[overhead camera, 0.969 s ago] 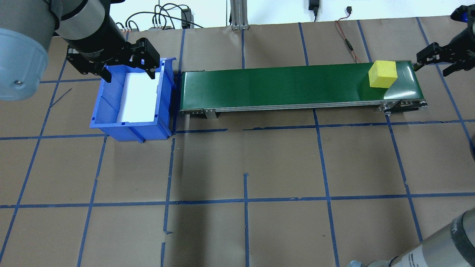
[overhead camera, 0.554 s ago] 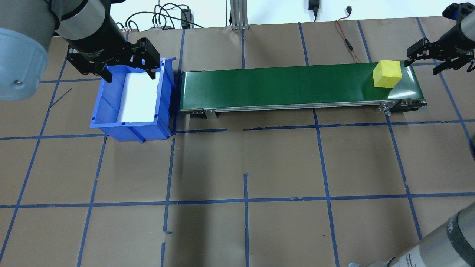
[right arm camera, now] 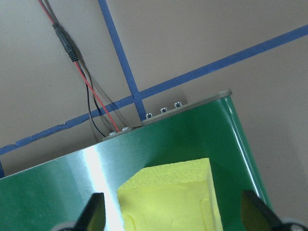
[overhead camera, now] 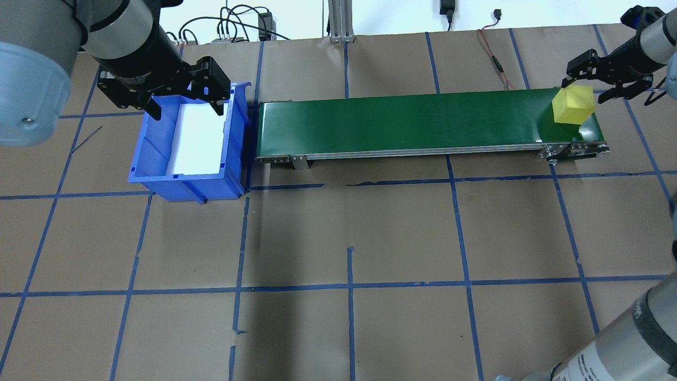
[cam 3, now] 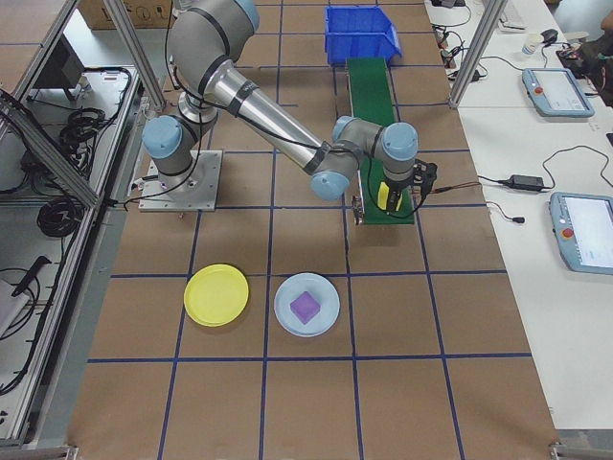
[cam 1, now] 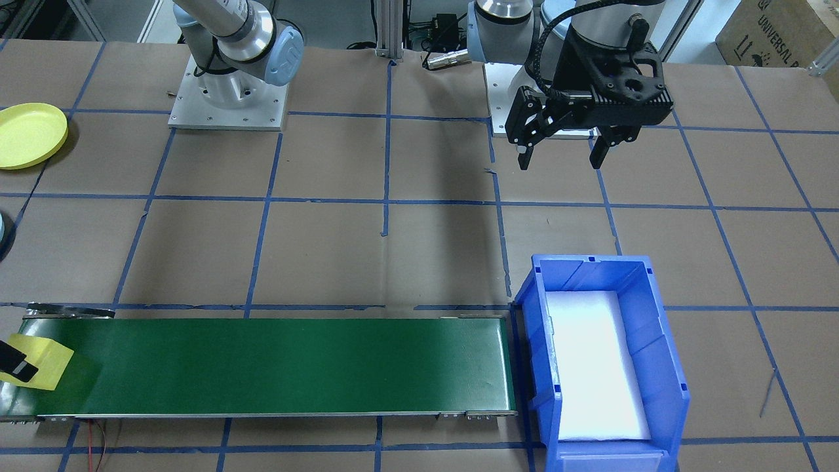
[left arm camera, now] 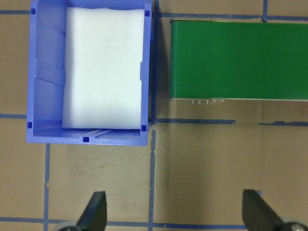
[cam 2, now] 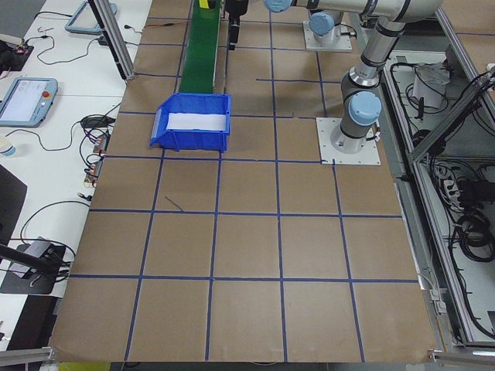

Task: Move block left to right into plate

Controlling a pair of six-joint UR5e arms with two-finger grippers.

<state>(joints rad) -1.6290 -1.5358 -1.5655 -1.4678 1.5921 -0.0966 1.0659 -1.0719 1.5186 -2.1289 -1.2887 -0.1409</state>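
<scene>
Hovering over the blue bin (overhead camera: 185,153) at the worktop's left end, the left pincer (overhead camera: 182,100) hangs with jaws apart, holding nothing. Along the green conveyor (overhead camera: 412,124) to its right end sits the yellow block (overhead camera: 572,106), with the right pincer (overhead camera: 597,79) spread wide just above it. Grasping seems in hand: next, lower, close squarely on the block, then carry it to the yellow plate (cam 3: 216,294).
</scene>
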